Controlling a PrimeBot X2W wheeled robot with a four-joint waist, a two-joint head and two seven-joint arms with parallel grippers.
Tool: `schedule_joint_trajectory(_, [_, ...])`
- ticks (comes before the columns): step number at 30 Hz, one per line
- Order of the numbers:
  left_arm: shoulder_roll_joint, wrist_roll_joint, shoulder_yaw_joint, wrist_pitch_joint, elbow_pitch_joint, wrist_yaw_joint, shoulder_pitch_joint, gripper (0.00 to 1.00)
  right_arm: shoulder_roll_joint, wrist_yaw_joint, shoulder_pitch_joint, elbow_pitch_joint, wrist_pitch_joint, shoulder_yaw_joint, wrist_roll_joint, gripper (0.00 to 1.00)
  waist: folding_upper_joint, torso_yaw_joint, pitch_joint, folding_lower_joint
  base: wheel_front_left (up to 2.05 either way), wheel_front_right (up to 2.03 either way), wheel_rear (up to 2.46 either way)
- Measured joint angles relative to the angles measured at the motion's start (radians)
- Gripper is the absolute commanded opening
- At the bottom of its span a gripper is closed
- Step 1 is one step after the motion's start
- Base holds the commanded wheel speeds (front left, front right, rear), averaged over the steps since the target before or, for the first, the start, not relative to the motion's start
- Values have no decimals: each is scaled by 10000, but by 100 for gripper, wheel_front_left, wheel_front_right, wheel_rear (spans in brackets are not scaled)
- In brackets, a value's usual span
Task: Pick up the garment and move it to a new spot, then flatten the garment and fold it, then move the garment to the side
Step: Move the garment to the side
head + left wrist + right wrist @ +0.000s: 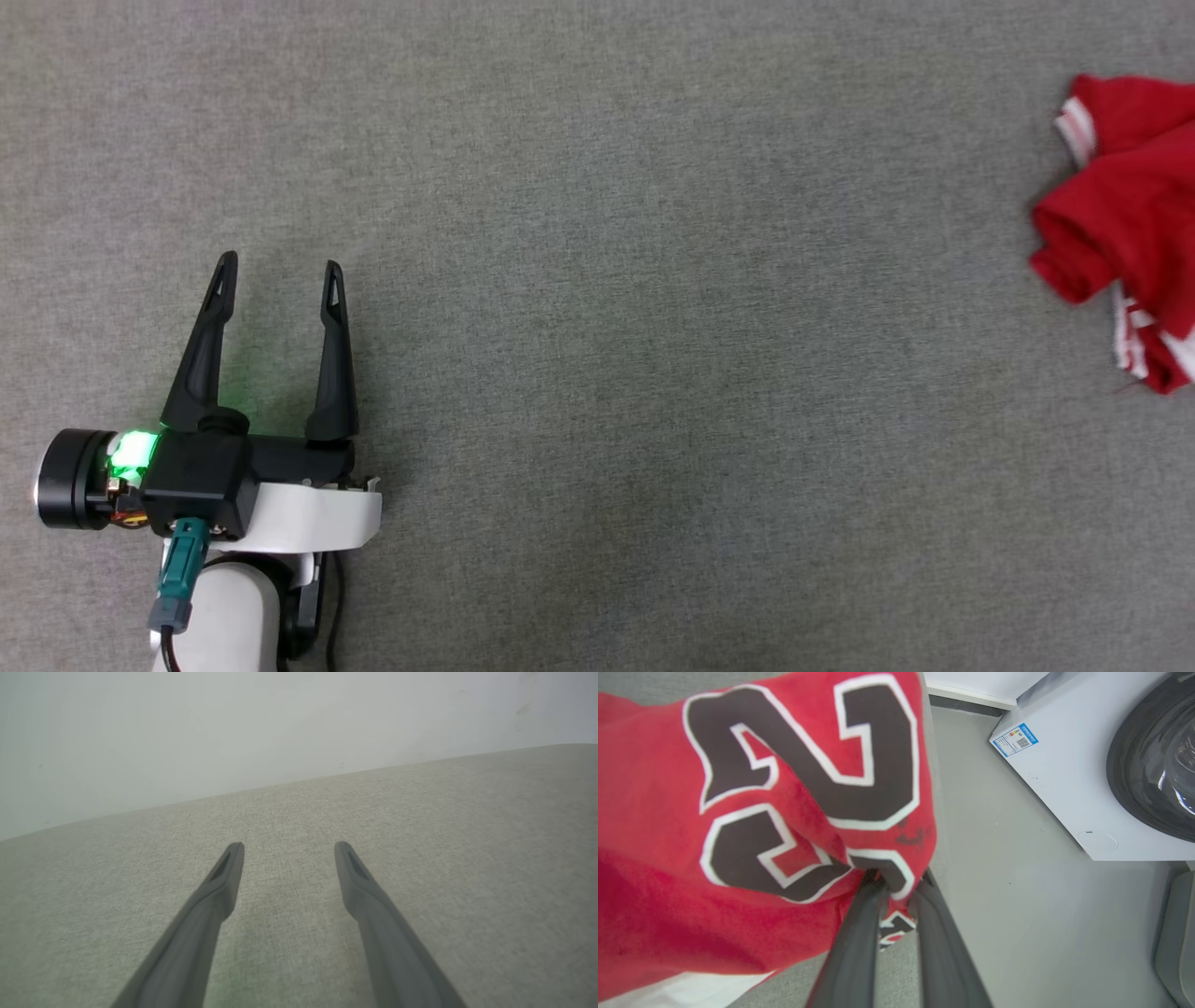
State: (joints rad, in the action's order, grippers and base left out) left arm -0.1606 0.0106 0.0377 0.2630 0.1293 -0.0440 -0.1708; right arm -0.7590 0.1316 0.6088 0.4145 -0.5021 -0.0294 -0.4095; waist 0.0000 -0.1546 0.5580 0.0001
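Right wrist view shows the right claw (899, 882) pinching the red jersey (738, 835) by its black 23. It looks soft, light and floppy, so it should sag; a shoulder seam may hold better. It lies bunched on the right side of the tabletop (597, 280). The left claw (280, 271) is open and empty.

In the head view the garment (1125, 187) runs off the right edge, so its full outline cannot be told. In the right wrist view its folds bury the tips of the right gripper (900, 884), jaws clamped on the cloth, and a crease hides part of the 23. The washing machine (1064, 788) is cropped at the right, and its label (1015, 740) is too small to read.
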Motion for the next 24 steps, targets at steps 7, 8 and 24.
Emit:
schedule_joint_trajectory(7, [-25,0,107,0,174,-102,-29,100,171,0,124,412,-240,-1335,736,0,0,163,246,0,0,0,0])
schedule_joint_trajectory(8, [-21,0,123,0,190,-130,-29,100,203,0,141,447,-313,-1471,826,0,0,186,253,0,0,0,0])
schedule_joint_trajectory(24, [130,-182,211,0,-198,-395,381,100,1480,-2,-464,-36,742,-2242,1582,100,0,512,-866,-1,0,0,0])
